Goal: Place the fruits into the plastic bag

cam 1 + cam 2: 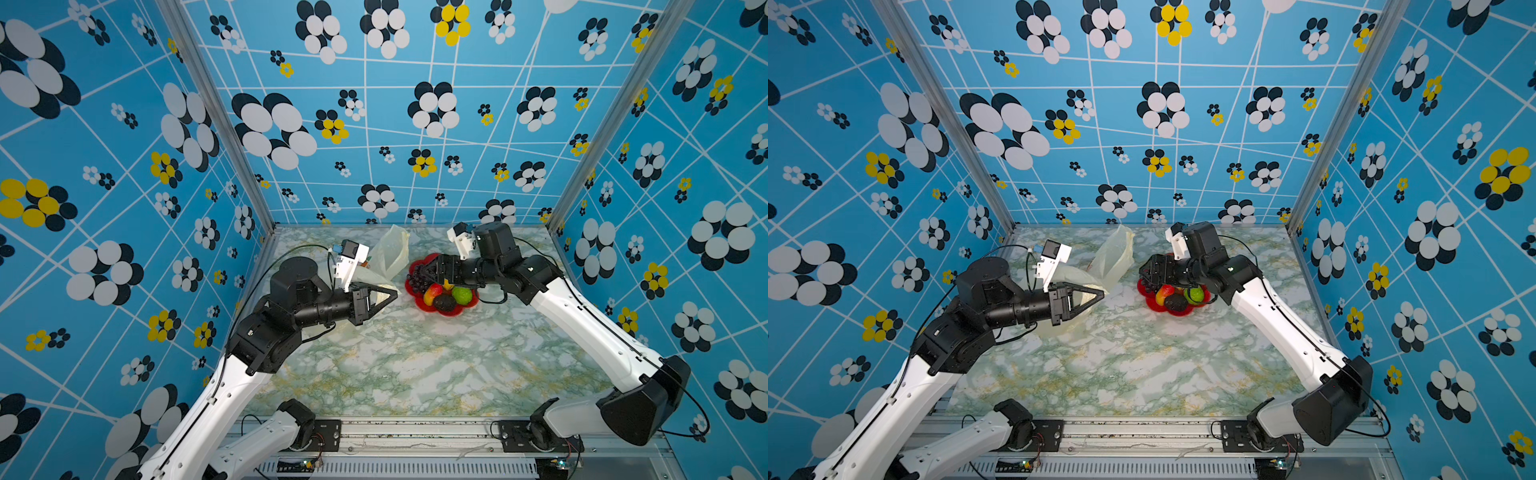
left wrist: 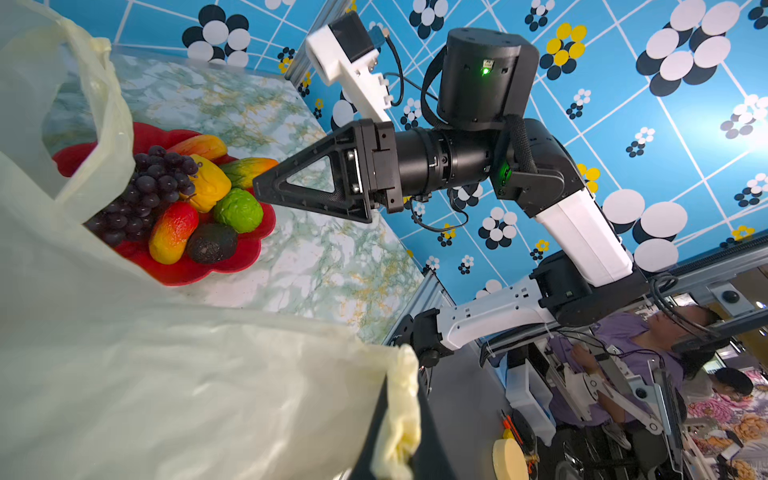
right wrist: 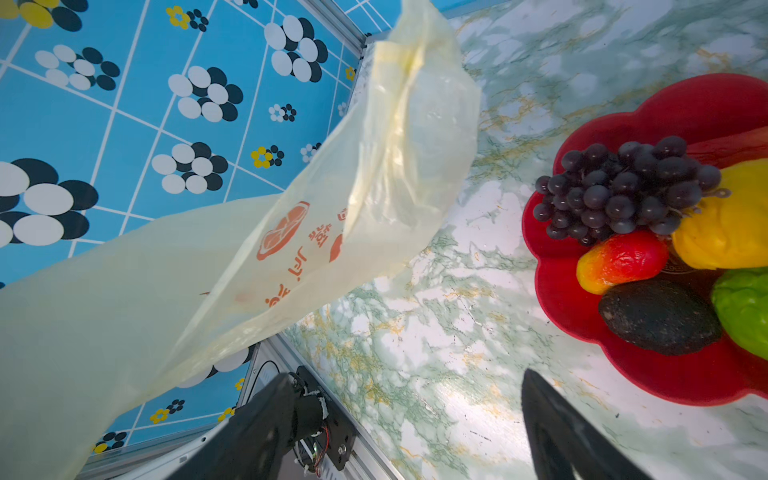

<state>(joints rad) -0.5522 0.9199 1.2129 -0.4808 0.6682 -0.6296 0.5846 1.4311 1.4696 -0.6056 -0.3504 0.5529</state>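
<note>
While the left gripper [image 1: 388, 294] is clamped on a handle of the plastic bag [image 3: 374, 174], holding it up from the surface [image 1: 415, 365], the right gripper [image 1: 419, 272] hovers with fingers spread high above the fruits [image 2: 178, 199] on the red plate [image 3: 552, 291]. It seems nearest the grape bunch [image 3: 615, 195], beside the bag's mouth.

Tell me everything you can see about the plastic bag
The plastic bag is thin, translucent, cream-white film with orange fruit-slice prints and red writing. It is lifted, crumpled and hanging open, one loop handle standing up beside the red plate. The left tool is shut on a gathered edge of it. No fruit shows inside.
</note>
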